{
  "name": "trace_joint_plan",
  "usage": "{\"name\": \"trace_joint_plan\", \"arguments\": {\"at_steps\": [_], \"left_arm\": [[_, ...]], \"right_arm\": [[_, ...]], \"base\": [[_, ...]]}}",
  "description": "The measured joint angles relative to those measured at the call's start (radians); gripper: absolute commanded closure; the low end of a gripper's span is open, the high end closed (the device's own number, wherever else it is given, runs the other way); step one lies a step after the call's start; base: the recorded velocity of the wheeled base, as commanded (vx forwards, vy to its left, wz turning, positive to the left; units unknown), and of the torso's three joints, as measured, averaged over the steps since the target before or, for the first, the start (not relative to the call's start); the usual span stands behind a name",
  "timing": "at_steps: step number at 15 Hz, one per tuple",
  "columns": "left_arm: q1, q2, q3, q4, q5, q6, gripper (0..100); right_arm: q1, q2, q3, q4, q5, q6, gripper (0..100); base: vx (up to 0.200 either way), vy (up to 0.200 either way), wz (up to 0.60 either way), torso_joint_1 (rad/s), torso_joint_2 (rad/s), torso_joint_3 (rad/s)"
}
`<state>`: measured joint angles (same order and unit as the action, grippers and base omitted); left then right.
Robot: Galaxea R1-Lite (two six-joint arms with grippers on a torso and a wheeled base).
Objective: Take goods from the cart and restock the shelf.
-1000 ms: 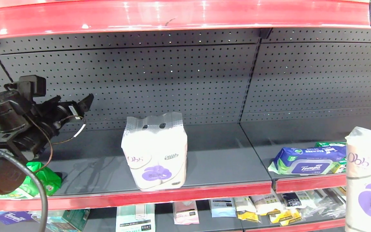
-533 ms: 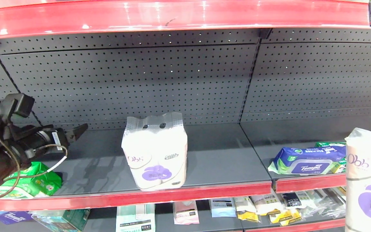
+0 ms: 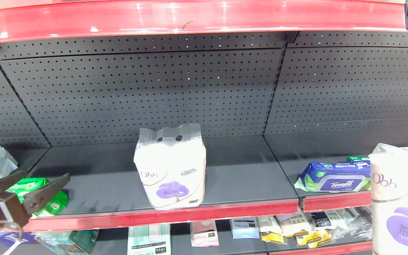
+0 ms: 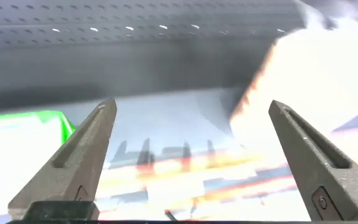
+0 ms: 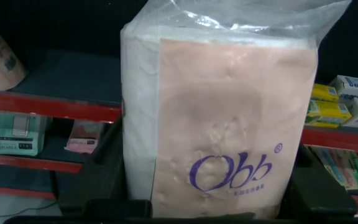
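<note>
A white toilet paper pack (image 3: 170, 166) with purple print stands upright near the front of the grey shelf (image 3: 246, 177), about mid-span. My left gripper (image 3: 46, 174) hangs open and empty at the shelf's front edge, far to the left of that pack. From its wrist, the open fingers (image 4: 92, 149) frame the shelf, with the white pack (image 4: 316, 81) to one side. A second toilet paper pack (image 3: 400, 198) is held up at the lower right, in front of the shelf. My right gripper (image 5: 210, 149) is shut on this pack (image 5: 229, 106), black fingers pressing both sides.
Green packets (image 3: 44, 198) lie at the shelf's left end, beside my left gripper. A blue wet wipes pack (image 3: 335, 177) lies on the right-hand shelf section. Small goods fill the lower shelf (image 3: 225, 230). A red shelf lip (image 3: 190, 16) runs overhead.
My left arm has dropped and pulled back from above the shelf to its front left edge, still open. The pack in my right gripper has shifted slightly left.
</note>
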<state>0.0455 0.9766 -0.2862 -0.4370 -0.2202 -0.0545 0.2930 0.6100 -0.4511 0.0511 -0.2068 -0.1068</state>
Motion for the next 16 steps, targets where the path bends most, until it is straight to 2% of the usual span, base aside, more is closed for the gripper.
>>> {"name": "trace_joint_plan", "arguments": {"at_steps": [2,4,7,8,10,11,13,14,16], "left_arm": [[-0.001,-0.172,0.001,0.158,-0.049,0.001,0],[-0.006,-0.354,-0.007,0.349,-0.073,0.011,0],[-0.033,-0.622,-0.080,0.810,-0.091,0.043,0],[-0.046,-0.696,-0.116,0.900,-0.096,0.053,0],[-0.071,-0.801,-0.140,0.940,-0.104,0.069,0],[-0.081,-0.840,-0.139,0.952,-0.106,0.101,0],[-0.088,-0.879,-0.132,0.955,-0.097,0.108,0],[-0.089,-0.891,-0.120,0.953,-0.071,0.110,0],[-0.089,-0.905,-0.060,0.926,0.059,0.111,0]], "right_arm": [[0.000,-0.001,0.016,0.000,0.001,0.003,100],[0.000,-0.009,0.049,0.000,0.003,0.002,100],[0.001,-0.016,0.068,-0.003,0.004,0.002,100],[0.001,-0.017,0.071,-0.003,0.006,0.003,100],[0.002,-0.016,0.071,-0.005,0.024,0.004,100],[0.001,-0.016,0.071,-0.005,0.027,0.004,100],[0.001,-0.014,0.071,-0.006,0.028,0.003,100],[0.001,-0.014,0.071,-0.007,0.028,0.003,100],[0.001,-0.016,0.067,-0.008,0.028,0.003,100]], "base": [[0.000,0.000,0.00,0.000,0.00,0.000],[0.000,0.000,0.00,0.000,0.00,0.000],[0.000,0.000,0.00,0.000,0.00,0.000],[0.000,0.000,0.00,0.000,0.00,0.000],[0.000,0.000,0.00,0.000,0.00,0.000],[0.000,0.000,0.00,0.000,0.00,0.000],[0.000,0.000,0.00,0.000,0.00,0.000],[0.000,0.000,0.00,0.000,0.00,0.000],[0.000,0.000,0.00,0.000,0.00,0.000]]}}
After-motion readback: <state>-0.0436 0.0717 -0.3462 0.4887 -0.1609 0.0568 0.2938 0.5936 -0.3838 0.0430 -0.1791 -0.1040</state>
